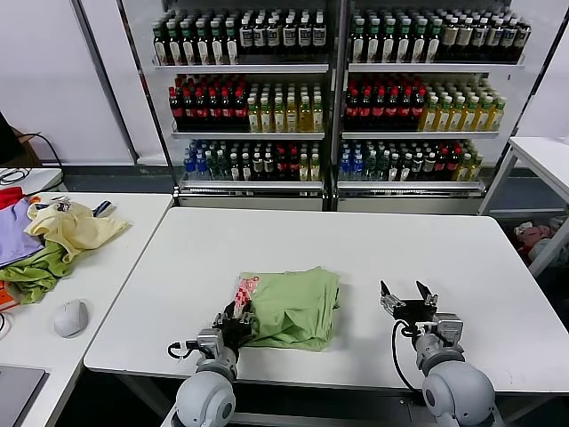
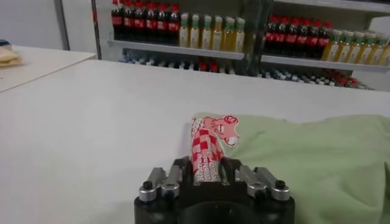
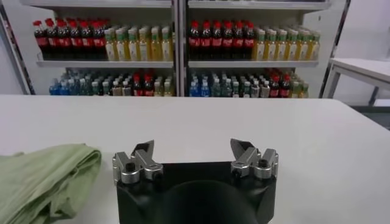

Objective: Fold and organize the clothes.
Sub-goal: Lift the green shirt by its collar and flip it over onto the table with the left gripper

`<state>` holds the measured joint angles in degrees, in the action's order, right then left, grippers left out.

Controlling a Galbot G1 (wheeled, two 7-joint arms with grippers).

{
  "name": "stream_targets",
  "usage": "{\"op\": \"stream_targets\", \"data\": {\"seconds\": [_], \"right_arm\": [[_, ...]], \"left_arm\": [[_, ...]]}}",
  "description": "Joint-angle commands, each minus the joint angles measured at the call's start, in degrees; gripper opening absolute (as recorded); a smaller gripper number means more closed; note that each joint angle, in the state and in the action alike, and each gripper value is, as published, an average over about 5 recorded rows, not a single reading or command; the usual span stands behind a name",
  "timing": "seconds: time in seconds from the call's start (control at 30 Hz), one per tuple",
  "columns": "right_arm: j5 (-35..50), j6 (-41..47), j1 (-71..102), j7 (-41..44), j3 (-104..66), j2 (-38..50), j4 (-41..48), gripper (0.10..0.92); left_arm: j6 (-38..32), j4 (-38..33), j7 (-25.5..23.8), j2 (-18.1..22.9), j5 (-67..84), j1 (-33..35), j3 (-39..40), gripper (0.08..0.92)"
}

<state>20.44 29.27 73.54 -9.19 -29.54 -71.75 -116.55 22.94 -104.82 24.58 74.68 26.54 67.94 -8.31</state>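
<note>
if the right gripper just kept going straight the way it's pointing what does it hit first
Probably nothing nearby. The right gripper, open, points across bare white table toward the bottle shelves; the green polo shirt lies off to its side, out of that line.

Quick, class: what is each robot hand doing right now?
Left hand: shut on the polo shirt, at its printed edge.
Right hand: open, holding nothing, beside the shirt.

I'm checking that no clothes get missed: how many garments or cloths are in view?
At least 5: the folded green shirt on the centre table, pinched by the left gripper; on the left table, a yellow garment, green cloth, purple piece, red cloth. More may be hidden.
</note>
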Motion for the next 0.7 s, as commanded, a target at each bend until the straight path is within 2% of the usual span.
{"op": "stream_targets", "data": {"seconds": [0.03, 0.2, 0.37, 0.6, 0.7], "right_arm": [[-0.06, 0.13, 0.32, -0.07, -0.20, -0.04, -0.88, 0.823], [-0.03, 0.22, 0.65, -0.12, -0.35, 0.02, -1.56, 0.823], [0.04, 0.21, 1.11, -0.09, -0.61, 0.05, -2.06, 0.823], [0.27, -0.17, 1.15, 0.03, -0.65, 0.17, -1.71, 0.823], [0.32, -0.29, 1.13, 0.04, -0.53, 0.01, -1.75, 0.823]], "left_arm": [[-0.87, -0.32, -0.50, -0.09, 11.99, -0.12, -1.51, 0.400], [-1.69, -3.89, -0.91, -1.36, 23.72, 0.28, -8.70, 0.253], [-1.03, -8.44, -0.67, -6.00, 37.16, 0.73, -20.75, 0.127], [2.85, -9.53, -0.38, -16.42, 51.42, 0.18, -39.04, 0.112], [4.70, -11.31, 0.43, -19.22, 58.36, -0.06, -43.82, 0.112]]}}
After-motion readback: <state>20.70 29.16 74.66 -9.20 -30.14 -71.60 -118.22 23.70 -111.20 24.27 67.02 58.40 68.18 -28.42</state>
